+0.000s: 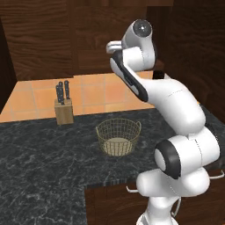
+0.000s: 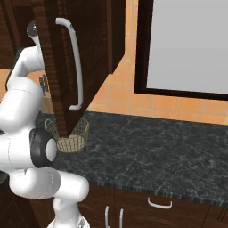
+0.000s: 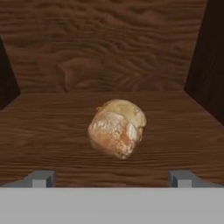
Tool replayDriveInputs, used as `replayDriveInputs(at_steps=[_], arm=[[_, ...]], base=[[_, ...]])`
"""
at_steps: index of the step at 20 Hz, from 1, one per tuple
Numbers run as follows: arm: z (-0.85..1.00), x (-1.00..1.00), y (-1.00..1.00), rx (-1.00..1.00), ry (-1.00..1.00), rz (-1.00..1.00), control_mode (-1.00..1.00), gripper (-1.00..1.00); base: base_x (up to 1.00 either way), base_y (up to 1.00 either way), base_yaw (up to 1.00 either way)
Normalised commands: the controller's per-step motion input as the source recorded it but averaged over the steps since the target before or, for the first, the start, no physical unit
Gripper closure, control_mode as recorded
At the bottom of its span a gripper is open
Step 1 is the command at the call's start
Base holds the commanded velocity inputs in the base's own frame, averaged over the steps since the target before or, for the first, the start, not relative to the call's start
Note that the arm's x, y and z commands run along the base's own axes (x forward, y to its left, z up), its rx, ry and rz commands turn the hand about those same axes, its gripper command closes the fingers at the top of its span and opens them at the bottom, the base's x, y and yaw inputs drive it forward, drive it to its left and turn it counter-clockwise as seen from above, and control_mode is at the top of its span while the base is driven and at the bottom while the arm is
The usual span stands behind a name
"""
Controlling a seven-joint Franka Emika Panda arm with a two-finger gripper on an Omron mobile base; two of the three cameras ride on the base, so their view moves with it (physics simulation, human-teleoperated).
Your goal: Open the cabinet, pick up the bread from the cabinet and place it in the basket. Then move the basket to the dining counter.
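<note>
Reaching into the open cabinet (image 2: 84,53), the claw (image 3: 112,178) is standing wide open, holding nothing. The bread (image 3: 117,128) is sitting mid-shelf, away from the back edge; advancing straight until both fingertips (image 3: 40,178) flank it before closing looks best.

No readable txt, labels, brands or nos. on anything here.

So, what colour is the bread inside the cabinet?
Golden-brown, with paler, whitish patches on its crust. The bread shows best in the hand view, lying on the dark wood shelf.
</note>
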Motion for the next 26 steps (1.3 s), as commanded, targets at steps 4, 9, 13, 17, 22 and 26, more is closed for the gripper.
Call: replayDriveInputs(at_steps=[4, 9, 13, 17, 22, 26], arm=[[-0.13, 0.52, -0.01, 0.0, 0.01, 0.0, -1.0, -1.0], [-0.1, 0.52, 0.0, 0.0, 0.01, 0.0, -1.0, -1.0], [-0.04, 0.34, -0.05, 0.0, 0.02, 0.0, -1.0, -1.0], [-0.08, 0.19, -0.07, 0.0, 0.0, 0.0, -1.0, -1.0], [-0.12, 0.14, -0.02, 0.0, 0.01, 0.0, -1.0, -1.0], [-0.23, 0.08, 0.0, 0.0, 0.03, 0.0, -1.0, -1.0]], base=[[0.0, 0.0, 0.0], [0.0, 0.0, 0.0], [0.0, 0.0, 0.0], [0.0, 0.0, 0.0], [0.0, 0.0, 0.0], [0.0, 0.0, 0.0]])
